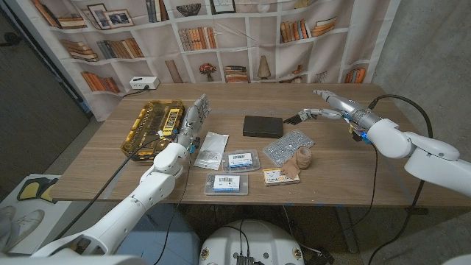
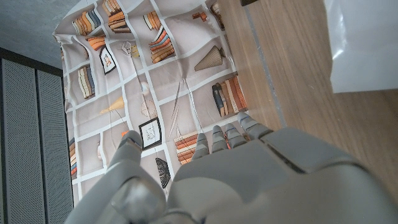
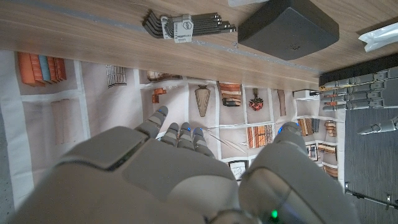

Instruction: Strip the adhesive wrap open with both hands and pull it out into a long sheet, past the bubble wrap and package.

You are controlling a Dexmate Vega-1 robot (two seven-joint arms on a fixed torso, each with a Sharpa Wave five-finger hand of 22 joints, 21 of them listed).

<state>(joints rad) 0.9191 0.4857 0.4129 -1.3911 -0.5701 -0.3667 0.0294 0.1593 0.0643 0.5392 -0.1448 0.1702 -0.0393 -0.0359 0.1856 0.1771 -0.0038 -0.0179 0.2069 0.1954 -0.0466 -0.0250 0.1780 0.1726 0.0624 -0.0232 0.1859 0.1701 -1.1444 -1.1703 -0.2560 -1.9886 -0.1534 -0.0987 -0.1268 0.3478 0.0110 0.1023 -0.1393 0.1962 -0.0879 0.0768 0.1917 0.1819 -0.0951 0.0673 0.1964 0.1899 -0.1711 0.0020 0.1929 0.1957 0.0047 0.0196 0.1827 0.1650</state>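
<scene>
At desk centre, the wrap (image 1: pixel 301 159) lies beside the bubble wrap (image 1: pixel 288 146), untouched. Both hands, left (image 1: pixel 193 118) at 11 o'clock and right (image 1: pixel 329 104) at 2, are held raised with fingers spread wide, nothing gripped, seemingly readied for reaching in.

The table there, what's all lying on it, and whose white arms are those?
Organizer case: one, yellow, table's left part.
Black box: one, centre.
Hex key set: one, dark, right of the box.
Bubble wrap: one sheet, clear, centre right.
Adhesive wrap: one roll, tan, at the bubble wrap's near edge.
Clear bag: one, centre left.
Labelled packages: two, near edge.
Left hand: white, empty, beside the case.
Right hand: white, empty, far right.
</scene>
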